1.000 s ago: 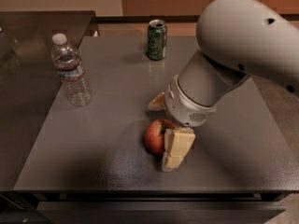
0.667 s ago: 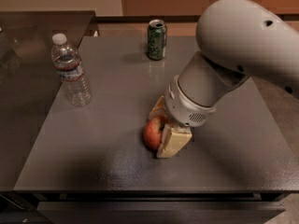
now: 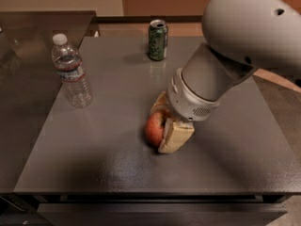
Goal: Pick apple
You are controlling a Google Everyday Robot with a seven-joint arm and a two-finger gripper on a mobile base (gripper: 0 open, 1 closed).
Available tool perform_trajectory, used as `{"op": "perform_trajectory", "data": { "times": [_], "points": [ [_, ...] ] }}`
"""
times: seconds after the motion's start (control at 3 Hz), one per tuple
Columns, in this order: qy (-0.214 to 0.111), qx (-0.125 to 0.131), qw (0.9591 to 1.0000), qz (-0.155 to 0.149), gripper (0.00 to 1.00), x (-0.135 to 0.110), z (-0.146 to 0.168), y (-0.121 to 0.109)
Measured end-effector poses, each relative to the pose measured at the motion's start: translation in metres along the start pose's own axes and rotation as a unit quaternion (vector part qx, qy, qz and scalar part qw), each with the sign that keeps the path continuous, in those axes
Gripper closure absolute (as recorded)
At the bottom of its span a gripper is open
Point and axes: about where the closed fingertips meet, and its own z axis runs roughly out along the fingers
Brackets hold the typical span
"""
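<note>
The arm (image 3: 244,36) is reached in from the upper right and angled down and left toward the middle of the table (image 3: 94,164), its thick grey wrist pointed at the surface. The hand (image 3: 160,128) is set low, just above the table, and is closed on the apple (image 3: 153,128). One tan finger (image 3: 176,135) is pressed against the apple's near side and the other is seen at its far side. The apple is held between them, its red left side bulging out past the fingers, at or just above the table. A bottle (image 3: 70,72) is stood at the left and a can (image 3: 158,40) at the far edge.
</note>
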Motion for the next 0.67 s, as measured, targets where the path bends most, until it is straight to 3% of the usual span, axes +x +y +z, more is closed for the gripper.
{"op": "perform_trajectory", "data": {
  "times": [0.33,0.67],
  "points": [
    [-0.015,0.011,0.9998,0.002,1.00,-0.011,-0.026,-0.010],
    [-0.035,0.020,0.9992,0.004,1.00,-0.025,-0.060,-0.023]
  ]
}}
